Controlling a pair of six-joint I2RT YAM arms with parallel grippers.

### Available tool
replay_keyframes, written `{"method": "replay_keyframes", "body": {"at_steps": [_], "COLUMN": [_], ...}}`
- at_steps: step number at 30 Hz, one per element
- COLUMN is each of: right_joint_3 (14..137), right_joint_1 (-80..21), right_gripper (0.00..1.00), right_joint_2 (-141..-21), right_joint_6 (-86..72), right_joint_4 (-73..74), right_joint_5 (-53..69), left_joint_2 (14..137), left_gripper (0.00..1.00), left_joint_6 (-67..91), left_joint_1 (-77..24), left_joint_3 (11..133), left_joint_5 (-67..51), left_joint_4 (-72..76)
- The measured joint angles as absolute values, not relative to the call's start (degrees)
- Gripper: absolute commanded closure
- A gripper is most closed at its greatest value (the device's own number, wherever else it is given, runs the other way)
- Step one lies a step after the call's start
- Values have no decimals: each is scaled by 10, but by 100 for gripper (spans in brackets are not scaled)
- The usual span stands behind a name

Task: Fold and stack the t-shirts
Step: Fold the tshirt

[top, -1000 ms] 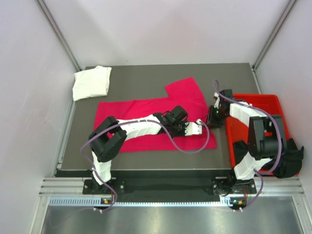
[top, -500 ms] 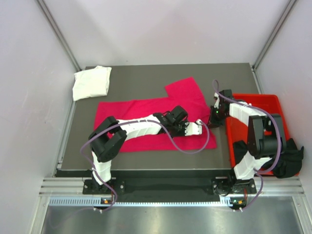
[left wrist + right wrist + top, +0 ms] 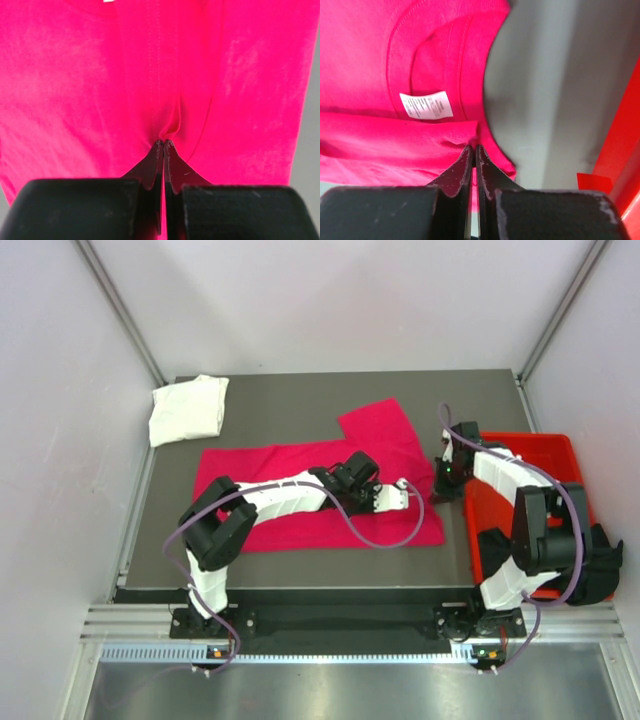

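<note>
The magenta-pink t-shirt (image 3: pixel 290 475) lies spread on the dark table, sleeve toward the back. My left gripper (image 3: pixel 403 488) is shut on a small pinch of its cloth (image 3: pixel 170 127) along a seam, near the shirt's right end. My right gripper (image 3: pixel 438 483) is shut on the shirt's edge beside the collar (image 3: pixel 470 132), just below the white neck label (image 3: pixel 426 105). The white t-shirt (image 3: pixel 187 408) sits folded at the back left corner. A black t-shirt (image 3: pixel 597 565) bunches at the bin's near right corner.
The red plastic bin (image 3: pixel 560 452) stands off the table's right edge, just right of my right gripper. Bare grey table (image 3: pixel 545 90) shows right of the collar. Purple cables loop over the shirt's front right part (image 3: pixel 385 540).
The right gripper has shut on the pink shirt's collar edge. The left gripper, still pinching the cloth, has shifted slightly toward the back.
</note>
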State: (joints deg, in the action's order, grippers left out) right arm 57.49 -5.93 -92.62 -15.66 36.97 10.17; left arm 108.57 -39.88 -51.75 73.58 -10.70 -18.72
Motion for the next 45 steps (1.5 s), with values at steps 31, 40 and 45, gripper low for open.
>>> {"method": "replay_keyframes", "body": {"at_steps": [31, 40, 45], "right_joint_3": [553, 555, 555], "right_joint_1": [-70, -71, -71], "right_gripper": [64, 60, 60], "right_joint_2": [-829, -806, -872], "right_joint_6": [-146, -147, -146], "right_joint_4": [375, 331, 305], "right_joint_5": [86, 113, 120], "left_joint_2": [1056, 1049, 1109], "left_gripper": [36, 40, 40], "left_joint_6": [-418, -287, -243], "left_joint_1": [-493, -449, -448], "left_joint_3": [749, 763, 767], "left_joint_5": [-192, -161, -144], "left_joint_4": [-297, -201, -164]}}
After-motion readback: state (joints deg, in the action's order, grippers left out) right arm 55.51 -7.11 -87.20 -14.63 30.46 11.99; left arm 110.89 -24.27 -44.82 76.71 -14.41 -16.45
